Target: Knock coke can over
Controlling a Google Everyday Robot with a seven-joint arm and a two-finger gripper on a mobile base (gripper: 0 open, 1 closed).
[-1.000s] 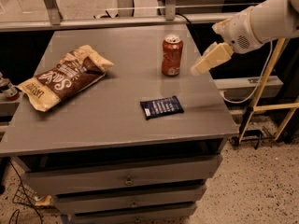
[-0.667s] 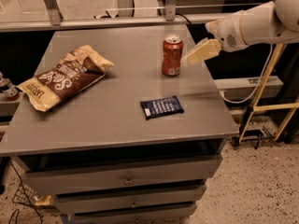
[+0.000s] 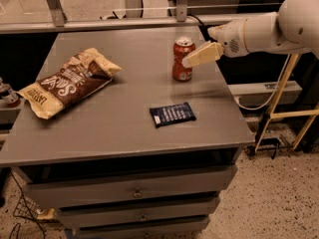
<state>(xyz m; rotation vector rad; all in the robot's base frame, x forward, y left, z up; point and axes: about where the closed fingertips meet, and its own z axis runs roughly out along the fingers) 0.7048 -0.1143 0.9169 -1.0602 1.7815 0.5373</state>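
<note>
Coke can and gripper at the far right of the table top.

The coke can (image 3: 180, 66) is shown upright on the grey table (image 3: 129, 98), in the far right part of the top, near the right edge and short of the back edge. Its silver top is seen facing upward. The gripper (image 3: 193, 59) is held to the right of the can at the level of its upper half, carried on a white arm (image 3: 259, 31) that enters from the upper right. The tan tip of the gripper is pointed leftward and slightly down toward the can, and it is seen against the can's upper right side. Whether contact is made cannot be told; the gripper is open, though it is seen only as a single tapered shape.

A brown and tan chip bag (image 3: 70, 81) is laid flat on the left part of the table, well apart from the can. A dark-blue snack packet (image 3: 172, 114) is laid flat nearer the front edge, below the can in this view and apart from it. Drawers (image 3: 134, 190) are seen below the table top.
</note>
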